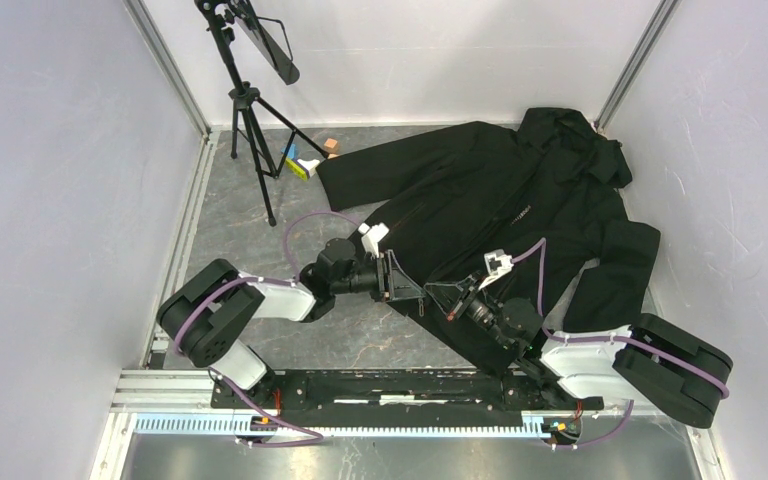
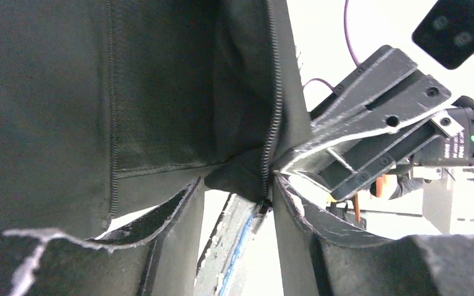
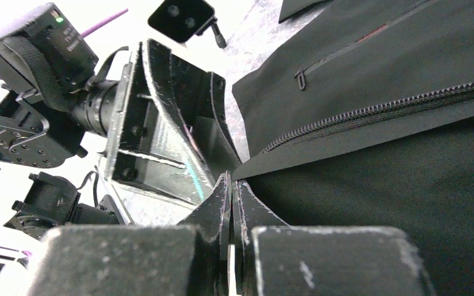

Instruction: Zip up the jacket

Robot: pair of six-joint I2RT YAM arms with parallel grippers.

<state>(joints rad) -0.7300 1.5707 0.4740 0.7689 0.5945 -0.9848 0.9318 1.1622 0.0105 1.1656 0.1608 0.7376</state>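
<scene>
The black jacket [image 1: 500, 200] lies spread on the table, hood at the back right. Both grippers meet at its lower front hem. My left gripper [image 1: 408, 288] is open. In the left wrist view its jaws [image 2: 237, 180] stand wide apart around the hem and the bottom end of the front zipper [image 2: 274, 92], which hangs by the right finger [image 2: 296, 209]. My right gripper [image 1: 440, 293] is shut on the jacket's hem corner [image 3: 231, 179]. The zipper teeth [image 3: 376, 111] run up to the right from there, and the slider's pull tab hangs at my left gripper's fingertips.
A black tripod [image 1: 247, 120] with a device on top stands at the back left, with small coloured blocks [image 1: 305, 162] by its feet. Grey walls enclose the table on three sides. A metal rail [image 1: 390, 385] runs along the near edge.
</scene>
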